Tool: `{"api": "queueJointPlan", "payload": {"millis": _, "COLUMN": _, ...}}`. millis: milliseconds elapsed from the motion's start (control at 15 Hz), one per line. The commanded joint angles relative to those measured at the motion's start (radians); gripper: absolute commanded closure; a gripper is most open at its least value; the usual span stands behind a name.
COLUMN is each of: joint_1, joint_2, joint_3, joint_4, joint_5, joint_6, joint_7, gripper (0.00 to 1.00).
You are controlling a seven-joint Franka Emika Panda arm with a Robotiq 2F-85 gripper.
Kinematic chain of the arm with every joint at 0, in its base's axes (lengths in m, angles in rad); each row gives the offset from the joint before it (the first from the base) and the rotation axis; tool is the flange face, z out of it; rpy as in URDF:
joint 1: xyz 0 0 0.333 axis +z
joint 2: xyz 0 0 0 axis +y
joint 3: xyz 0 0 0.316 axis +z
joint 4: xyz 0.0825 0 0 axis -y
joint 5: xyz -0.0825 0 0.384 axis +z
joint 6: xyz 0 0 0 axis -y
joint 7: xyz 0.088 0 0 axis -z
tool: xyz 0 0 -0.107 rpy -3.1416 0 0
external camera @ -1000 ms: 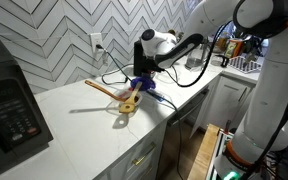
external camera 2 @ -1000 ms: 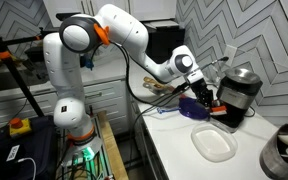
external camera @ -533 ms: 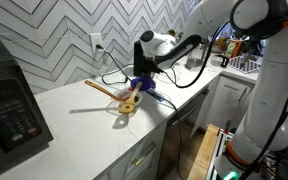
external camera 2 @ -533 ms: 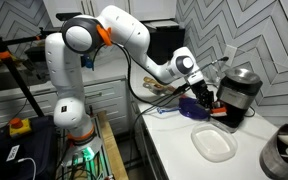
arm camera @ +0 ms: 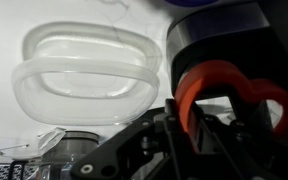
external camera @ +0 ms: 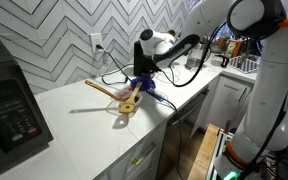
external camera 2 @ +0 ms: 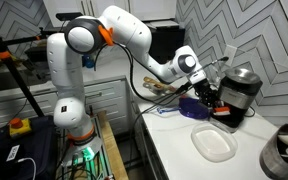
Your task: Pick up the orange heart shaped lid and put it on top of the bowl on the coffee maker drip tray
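My gripper (arm camera: 176, 128) is shut on the orange heart-shaped lid (arm camera: 232, 88), which stands on edge between the jaws in the wrist view. In both exterior views the gripper (external camera 2: 208, 95) (external camera: 144, 68) hangs low, right next to the black coffee maker (external camera 2: 242, 88). The lid shows as a red patch (external camera 2: 223, 113) at the machine's base. The blue-purple bowl (external camera 2: 193, 107) (external camera: 142, 85) sits just below and beside the gripper. A sliver of purple (arm camera: 212, 3) shows at the top of the wrist view, above the machine's dark body (arm camera: 219, 35).
A clear white container (arm camera: 84, 75) (external camera 2: 214, 144) lies on the counter near the bowl. A wooden spoon (external camera: 104, 90) and a tan round wooden piece (external camera: 129, 104) lie beside the bowl. A big black boxy appliance (external camera: 9, 100) stands at the counter's end. A metal pot (external camera 2: 287, 150) is close by.
The gripper with the lid has shifted slightly toward the coffee maker. Everything else is unchanged.
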Motion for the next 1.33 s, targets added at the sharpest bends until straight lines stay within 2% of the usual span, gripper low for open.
{"api": "queueJointPlan", "payload": {"millis": 0, "joint_1": 0.008, "joint_2": 0.036, "joint_3": -0.008, "joint_4": 0.034, "joint_5": 0.013, "joint_6": -0.016, "joint_7": 0.027, "gripper": 0.98}}
{"api": "queueJointPlan", "payload": {"millis": 133, "joint_1": 0.009, "joint_2": 0.048, "joint_3": -0.007, "joint_4": 0.046, "joint_5": 0.017, "joint_6": -0.018, "joint_7": 0.030, "gripper": 0.61}}
{"api": "queueJointPlan", "payload": {"millis": 667, "joint_1": 0.015, "joint_2": 0.057, "joint_3": -0.010, "joint_4": 0.059, "joint_5": 0.007, "joint_6": -0.016, "joint_7": 0.039, "gripper": 0.04}}
{"api": "queueJointPlan", "payload": {"millis": 733, "joint_1": 0.018, "joint_2": 0.040, "joint_3": -0.012, "joint_4": 0.045, "joint_5": -0.007, "joint_6": -0.012, "joint_7": 0.046, "gripper": 0.00}}
{"api": "queueJointPlan", "payload": {"millis": 1000, "joint_1": 0.022, "joint_2": 0.019, "joint_3": -0.011, "joint_4": 0.028, "joint_5": -0.020, "joint_6": -0.012, "joint_7": 0.043, "gripper": 0.00}}
{"api": "queueJointPlan", "payload": {"millis": 1267, "joint_1": 0.043, "joint_2": -0.068, "joint_3": -0.015, "joint_4": -0.043, "joint_5": -0.106, "joint_6": -0.119, "joint_7": 0.039, "gripper": 0.00}}
